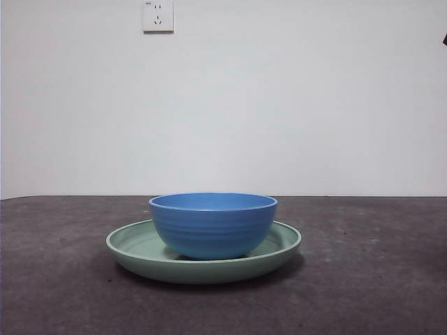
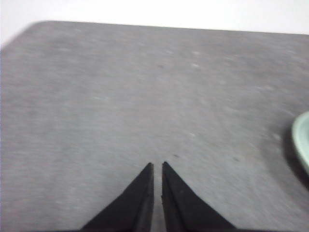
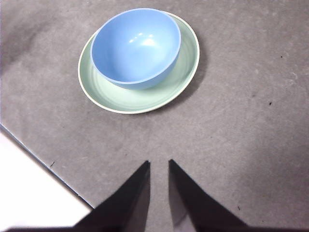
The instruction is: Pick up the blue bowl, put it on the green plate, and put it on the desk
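Note:
The blue bowl (image 1: 213,227) stands upright in the middle of the green plate (image 1: 133,246), which lies on the desk (image 1: 363,279). In the right wrist view the bowl (image 3: 135,46) is empty and sits on the plate (image 3: 125,99), slightly off centre. My right gripper (image 3: 158,162) hangs above the bare desk, well back from the plate, empty, its jaws nearly together. My left gripper (image 2: 157,164) is shut and empty over bare desk, with only the plate's rim (image 2: 301,140) showing at the side of its view.
A white wall with a socket (image 1: 158,15) stands behind the desk. A black arm tip (image 1: 444,38) shows at the top right corner of the front view. The desk's edge (image 3: 38,159) runs near my right gripper.

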### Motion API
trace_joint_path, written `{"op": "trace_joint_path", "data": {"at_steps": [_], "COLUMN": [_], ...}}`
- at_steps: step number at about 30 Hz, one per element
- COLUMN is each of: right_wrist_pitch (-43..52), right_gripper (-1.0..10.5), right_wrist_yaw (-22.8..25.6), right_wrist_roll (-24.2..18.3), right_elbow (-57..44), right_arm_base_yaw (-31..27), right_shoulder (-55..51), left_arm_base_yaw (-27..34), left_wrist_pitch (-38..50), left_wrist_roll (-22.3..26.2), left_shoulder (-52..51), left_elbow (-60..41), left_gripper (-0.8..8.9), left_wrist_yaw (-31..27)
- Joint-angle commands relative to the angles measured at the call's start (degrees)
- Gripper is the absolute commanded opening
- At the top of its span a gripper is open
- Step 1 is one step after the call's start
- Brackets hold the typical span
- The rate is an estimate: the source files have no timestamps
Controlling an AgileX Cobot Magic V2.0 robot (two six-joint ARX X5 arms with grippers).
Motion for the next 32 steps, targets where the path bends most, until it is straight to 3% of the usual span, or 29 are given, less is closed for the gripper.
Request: {"op": "trace_joint_path", "data": {"at_steps": [1, 32], "right_wrist_pitch": [0.6, 0.6], "right_gripper": [0.6, 0.6], "right_wrist_yaw": [0.1, 0.1], "right_wrist_roll": [0.2, 0.2], "right_elbow": [0.3, 0.3], "right_arm_base_yaw": [0.6, 0.6], "right_shoulder": [0.3, 0.3], "left_arm_base_yaw": [0.1, 0.1], "left_wrist_pitch": [-1.8, -1.4], "left_wrist_roll": [-0.1, 0.2], "left_shoulder": [-1.6, -3.4], "left_elbow": [-0.7, -0.8], "left_gripper": [0.27, 0.27], "left_wrist_yaw": [-3.1, -4.3]}}
